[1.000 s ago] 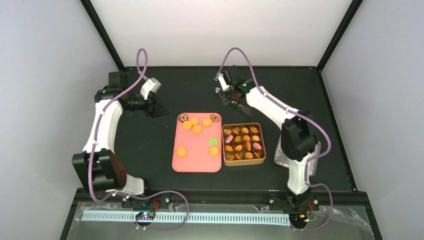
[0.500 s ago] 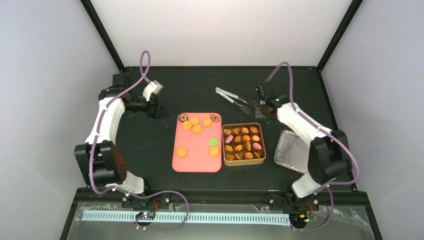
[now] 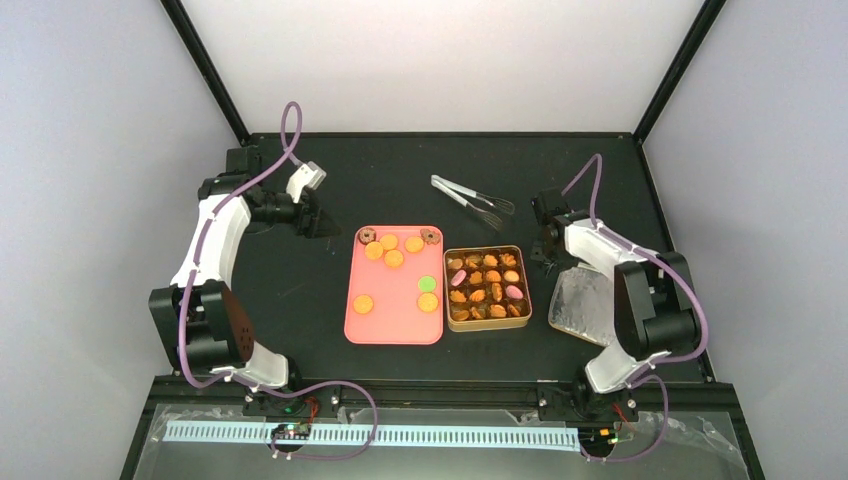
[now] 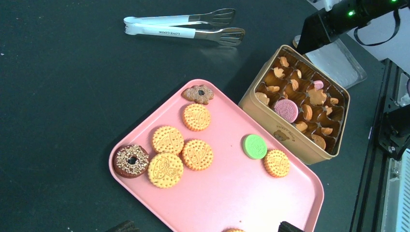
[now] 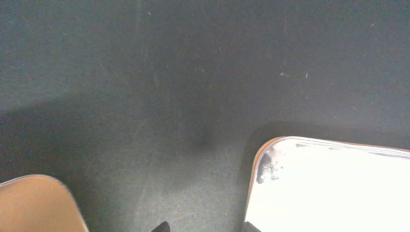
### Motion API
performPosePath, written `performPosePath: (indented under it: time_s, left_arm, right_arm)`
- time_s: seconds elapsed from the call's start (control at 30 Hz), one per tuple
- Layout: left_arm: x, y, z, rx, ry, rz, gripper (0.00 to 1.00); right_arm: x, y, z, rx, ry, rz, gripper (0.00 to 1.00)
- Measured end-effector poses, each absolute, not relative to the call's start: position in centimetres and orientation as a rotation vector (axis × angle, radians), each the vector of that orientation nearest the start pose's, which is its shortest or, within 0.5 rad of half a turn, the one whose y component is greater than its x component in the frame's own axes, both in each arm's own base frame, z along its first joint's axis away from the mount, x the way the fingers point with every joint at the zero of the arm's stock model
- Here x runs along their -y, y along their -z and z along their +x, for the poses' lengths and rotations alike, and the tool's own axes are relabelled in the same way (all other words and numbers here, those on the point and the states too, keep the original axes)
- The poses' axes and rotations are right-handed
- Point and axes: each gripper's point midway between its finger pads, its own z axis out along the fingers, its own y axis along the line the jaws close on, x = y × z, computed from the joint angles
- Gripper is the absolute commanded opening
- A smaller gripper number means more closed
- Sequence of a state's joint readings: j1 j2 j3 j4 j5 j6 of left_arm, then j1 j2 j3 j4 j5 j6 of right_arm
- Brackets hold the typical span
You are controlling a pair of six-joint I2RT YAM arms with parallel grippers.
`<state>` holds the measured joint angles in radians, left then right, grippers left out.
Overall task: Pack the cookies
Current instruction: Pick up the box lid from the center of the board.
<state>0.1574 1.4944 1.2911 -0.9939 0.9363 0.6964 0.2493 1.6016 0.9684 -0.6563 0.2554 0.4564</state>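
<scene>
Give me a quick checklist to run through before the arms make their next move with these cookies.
1. Tongs free on the table, in neither gripper: ok.
2. Right gripper empty, jaws apart: ok.
3. Left gripper open and empty: ok.
4. Tin uncovered, lid lying beside it: ok.
5. All cookies off the tray: not ok, nine lie there.
6. Empty compartment left in tin: cannot tell.

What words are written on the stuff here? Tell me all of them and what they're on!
"LOVE COOK": printed along one arm of the metal tongs.
Small print beside a little picture on the side wall of the cookie tin: too small to read.
Stamped patterns on the cookies: too blurred to tell any letters.
No other writing shows.
</scene>
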Motion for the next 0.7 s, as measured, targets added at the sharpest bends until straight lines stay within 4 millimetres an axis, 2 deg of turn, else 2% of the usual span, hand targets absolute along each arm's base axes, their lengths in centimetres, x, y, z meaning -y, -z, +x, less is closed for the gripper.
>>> performPosePath:
  time_s: [0.3,0.37,0.5,0.53,0.7]
  left_arm:
    - [9.3,-22.2,33.2,-2.143,0.881,0.841,0.78]
    - [9.5,-22.2,33.2,-2.141,0.884,0.848,0.78]
    - [9.7,-22.2,33.1,-2.140,0.888,0.857,0.78]
    - [9.8,-22.2,33.1,-2.139,0.890,0.861,0.78]
    - [10.4,-22.2,32.9,-2.135,0.898,0.879,0.78]
  right_arm:
    - [-2.5,-2.4,31.2,-2.824,0.238,0.409,0.36]
    - [-2.5,-2.3,31.2,-2.824,0.238,0.416,0.29]
    - [-2.6,-2.2,31.3,-2.823,0.223,0.425,0.05]
    - [-2.7,-2.1,31.3,-2.823,0.218,0.427,0.01]
    - [-2.6,-2.2,31.3,-2.821,0.210,0.451,0.01]
